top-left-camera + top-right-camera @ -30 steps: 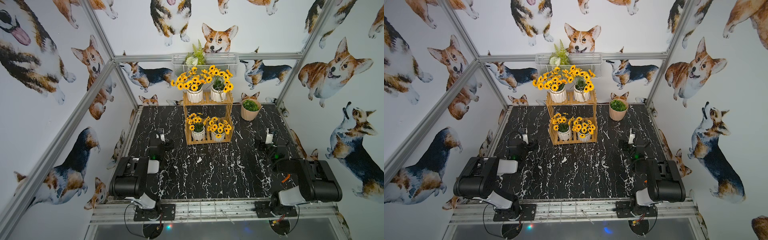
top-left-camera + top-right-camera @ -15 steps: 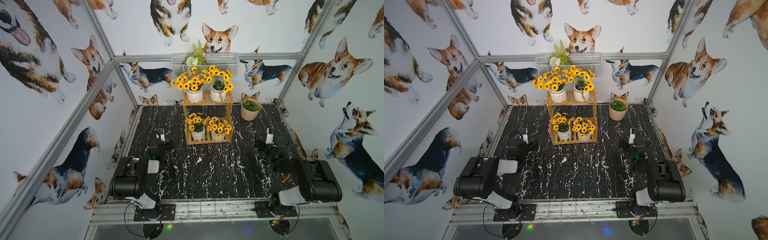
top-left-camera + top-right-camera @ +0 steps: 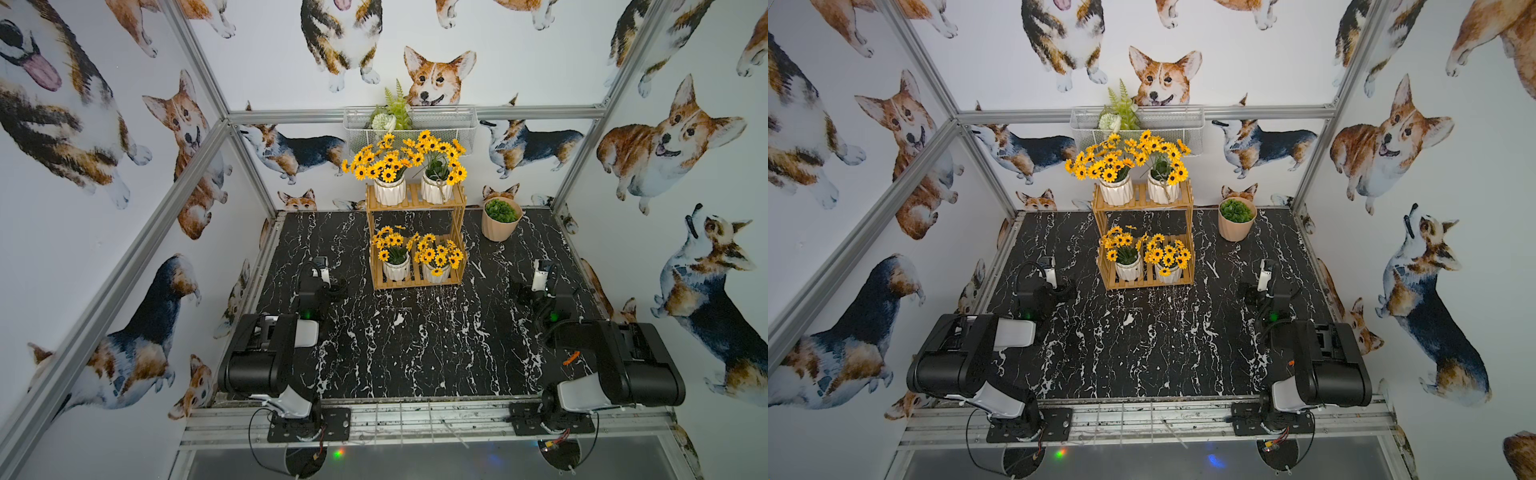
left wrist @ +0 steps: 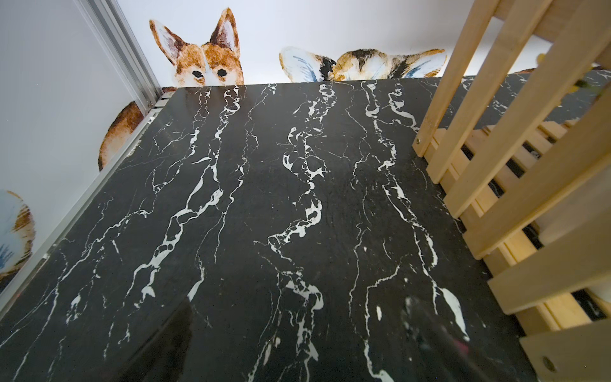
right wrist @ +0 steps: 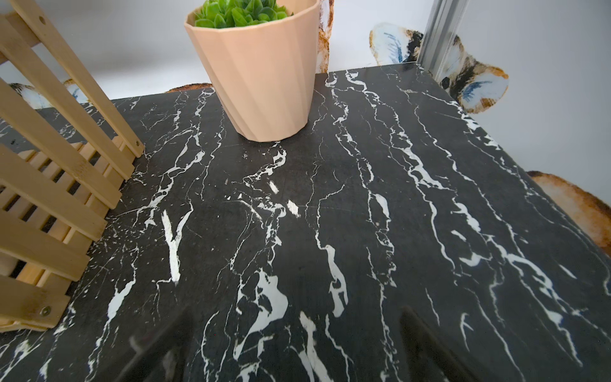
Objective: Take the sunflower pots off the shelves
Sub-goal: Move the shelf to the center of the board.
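left pincer (image 4: pixel 301 304), right pincer (image 5: pixel 296 312) gaping, empty | sunflower pots (image 3: pixel 389 192): all four on shelves (image 3: pixel 415 284), mid-far bench (image 3: pixel 415 353), two per tier | risk: I clip a post reaching in, shelves tip, pots spill

Yellow dark-centred sunflower pots (image 3: pixel 390 189), white ribbed; light-wood shelves (image 3: pixel 415 279); black white-veined counter (image 3: pixel 415 353); beige pot (image 3: pixel 498 224).

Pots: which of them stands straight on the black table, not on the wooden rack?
The beige pot with green foliage, right of the shelves by the back wall. The four white sunflower pots all sit on the shelves, two per tier.
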Robot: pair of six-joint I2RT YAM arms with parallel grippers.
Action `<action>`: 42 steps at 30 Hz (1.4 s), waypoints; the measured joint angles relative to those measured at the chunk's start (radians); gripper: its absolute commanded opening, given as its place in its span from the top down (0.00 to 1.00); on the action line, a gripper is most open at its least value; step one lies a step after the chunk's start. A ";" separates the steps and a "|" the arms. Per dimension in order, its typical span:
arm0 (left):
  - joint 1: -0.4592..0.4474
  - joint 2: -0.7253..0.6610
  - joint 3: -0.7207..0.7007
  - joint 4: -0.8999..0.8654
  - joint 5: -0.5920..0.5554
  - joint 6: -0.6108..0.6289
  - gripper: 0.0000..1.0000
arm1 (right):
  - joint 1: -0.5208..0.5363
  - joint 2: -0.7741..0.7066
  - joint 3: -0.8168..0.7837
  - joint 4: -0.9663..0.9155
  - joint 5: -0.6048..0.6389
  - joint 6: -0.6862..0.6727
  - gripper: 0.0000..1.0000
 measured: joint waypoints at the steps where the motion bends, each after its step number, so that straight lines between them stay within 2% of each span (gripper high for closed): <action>1: 0.000 0.000 0.000 0.000 0.000 0.000 0.00 | 0.000 -0.003 -0.018 0.021 0.000 0.000 0.01; 4: 0.000 0.000 0.000 0.000 0.000 0.000 0.00 | 0.000 -0.004 -0.032 0.038 0.017 0.004 0.01; 10: 0.000 0.000 0.000 0.000 0.000 0.000 0.00 | 0.000 0.013 0.053 0.008 0.026 0.005 0.01; 38: 0.000 0.000 0.000 0.000 0.000 0.000 0.00 | 0.010 0.015 0.060 -0.043 0.034 0.003 0.01; 42: 0.000 -0.034 0.029 -0.071 -0.001 0.000 0.00 | 0.006 0.016 0.060 -0.043 0.028 0.003 0.01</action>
